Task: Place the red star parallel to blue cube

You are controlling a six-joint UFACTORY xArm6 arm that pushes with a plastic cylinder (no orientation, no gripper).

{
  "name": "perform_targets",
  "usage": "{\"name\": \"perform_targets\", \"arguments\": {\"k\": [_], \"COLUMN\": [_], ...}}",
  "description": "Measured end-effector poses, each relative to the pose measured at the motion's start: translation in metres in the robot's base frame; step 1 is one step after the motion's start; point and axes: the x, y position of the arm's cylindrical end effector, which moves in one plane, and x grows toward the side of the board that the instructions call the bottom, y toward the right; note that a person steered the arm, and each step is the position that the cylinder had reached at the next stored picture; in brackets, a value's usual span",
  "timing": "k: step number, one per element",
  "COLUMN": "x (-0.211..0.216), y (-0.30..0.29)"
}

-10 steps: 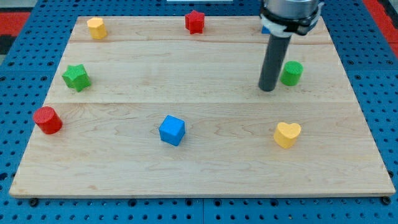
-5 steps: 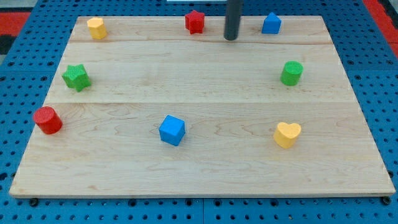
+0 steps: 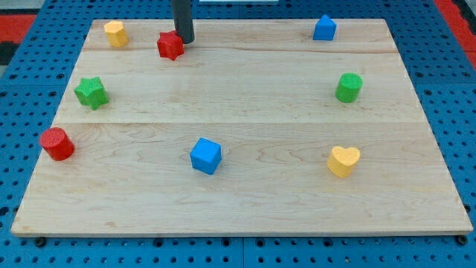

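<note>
Near the view's top: you see my tip (image 3: 184, 41), a bare rod pinching nothing.
Red star (image 3: 170, 45): touching my tip, on its left.
Blue cube (image 3: 206, 155): well below, a little below the board's (image 3: 245, 201) middle.

Red star (image 3: 170, 45): small, chunky, lying flat on the wooden surface (image 3: 253, 193) near the view's top, left of centre. Blue cube (image 3: 206, 155): sits in the lower half, slightly left of centre, rotated so a corner points toward the view's bottom. The two are well apart, star up and a bit left of the cube.
</note>
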Motion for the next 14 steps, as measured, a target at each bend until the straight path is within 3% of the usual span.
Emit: {"name": "perform_targets", "arguments": {"k": [1, 2, 4, 6, 8, 10, 12, 14], "x": [0.04, 0.031, -0.017, 0.032, 0.039, 0.113, 0.214, 0.243], "y": [-0.009, -0.002, -0.079, -0.107, -0.031, 0.006, 0.006, -0.029]}}
